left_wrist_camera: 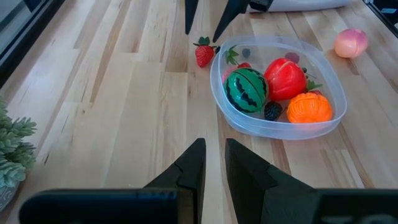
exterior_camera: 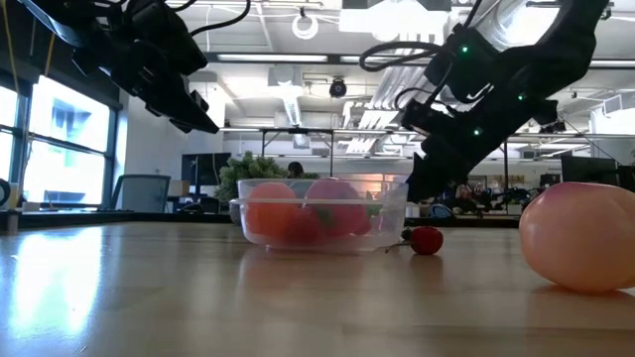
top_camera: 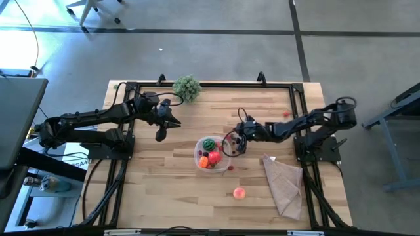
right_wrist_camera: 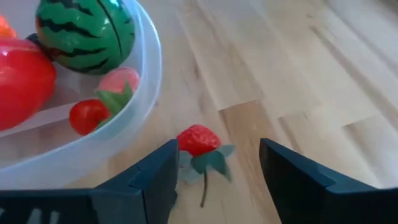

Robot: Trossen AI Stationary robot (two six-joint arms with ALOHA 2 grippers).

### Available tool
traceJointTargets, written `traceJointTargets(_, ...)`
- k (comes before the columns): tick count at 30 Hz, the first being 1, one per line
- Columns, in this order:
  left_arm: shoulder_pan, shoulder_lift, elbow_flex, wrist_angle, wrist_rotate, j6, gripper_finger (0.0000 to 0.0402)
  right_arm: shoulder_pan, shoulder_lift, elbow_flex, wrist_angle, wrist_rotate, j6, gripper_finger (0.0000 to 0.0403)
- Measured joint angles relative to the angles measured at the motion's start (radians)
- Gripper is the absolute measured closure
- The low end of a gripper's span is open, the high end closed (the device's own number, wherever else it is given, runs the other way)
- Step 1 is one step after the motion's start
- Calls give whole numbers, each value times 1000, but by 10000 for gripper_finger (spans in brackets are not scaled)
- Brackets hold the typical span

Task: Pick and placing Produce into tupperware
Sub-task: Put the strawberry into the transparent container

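The clear round tupperware [top_camera: 213, 157] stands mid-table. It holds several produce pieces, among them a striped green melon [left_wrist_camera: 245, 90], a red fruit [left_wrist_camera: 285, 78] and an orange one [left_wrist_camera: 310, 107]. A small red strawberry [right_wrist_camera: 198, 140] lies on its side on the wood, just outside the tupperware's rim. My right gripper [right_wrist_camera: 217, 174] is open and slants down over it, one finger on either side, apart from it. A pink peach [top_camera: 239, 193] rests on the table nearer the front. My left gripper [top_camera: 161, 134] hangs shut above the table, left of the tupperware.
A tan cloth [top_camera: 285, 185] lies at the front right. A grey-green plant clump [top_camera: 187, 87] sits at the far edge. A small red piece [top_camera: 287, 115] lies by the right arm. Bare wood spreads left of the tupperware, under my left gripper.
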Motion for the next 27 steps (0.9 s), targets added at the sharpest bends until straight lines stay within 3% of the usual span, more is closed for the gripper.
traceJointTargets(6, 0, 0, 0, 0, 0, 0, 350, -6, 47, 0, 51, -61, 15, 180)
traceJointTargets(20, 0, 0, 0, 0, 0, 0, 350, -7, 136, 30, 95, -47, -40, 180)
traceJointTargets(27, 0, 0, 0, 0, 0, 0, 350, -33, 156, 83, -22, -70, -42, 183)
